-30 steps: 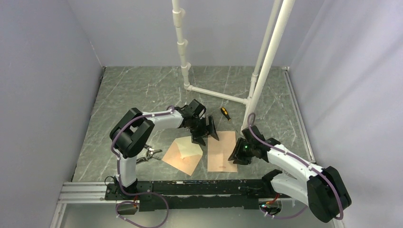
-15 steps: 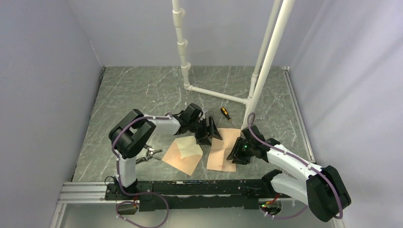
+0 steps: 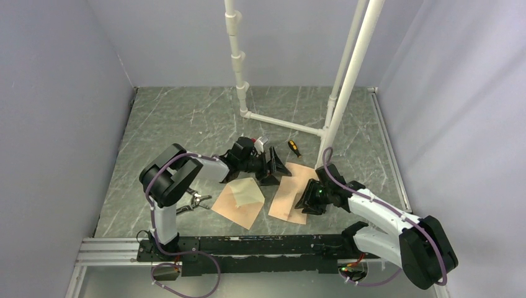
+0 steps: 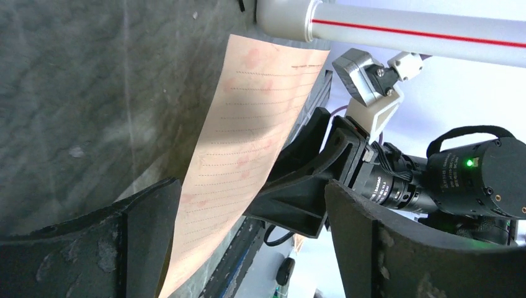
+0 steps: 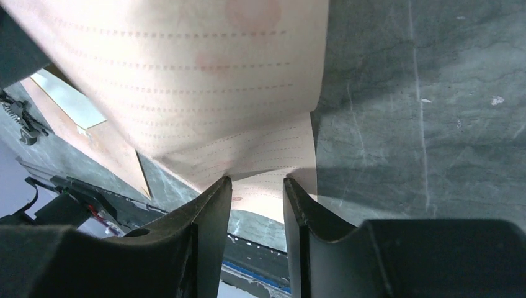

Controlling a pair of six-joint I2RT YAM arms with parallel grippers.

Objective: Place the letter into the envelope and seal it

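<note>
the envelope (image 3: pixel 239 200) lies flat on the worktop (image 3: pixel 186 118), toward its near edge. the letter (image 3: pixel 290 192) is just right of the envelope, not touching it. the left end effector (image 3: pixel 275 171) is behind and right of the envelope, at the letter's far edge. the right end effector (image 3: pixel 305 202) is further right of the envelope, at the letter's near right edge. a small metal tool (image 3: pixel 193 203) lies just left of the envelope. a screwdriver (image 3: pixel 293 148) lies behind and right of the envelope, and a pipe frame (image 3: pixel 282 125) stands further behind.

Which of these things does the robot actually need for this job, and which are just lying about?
Needed: letter, envelope.
Lying about: screwdriver, small metal tool, white pipe frame.
</note>
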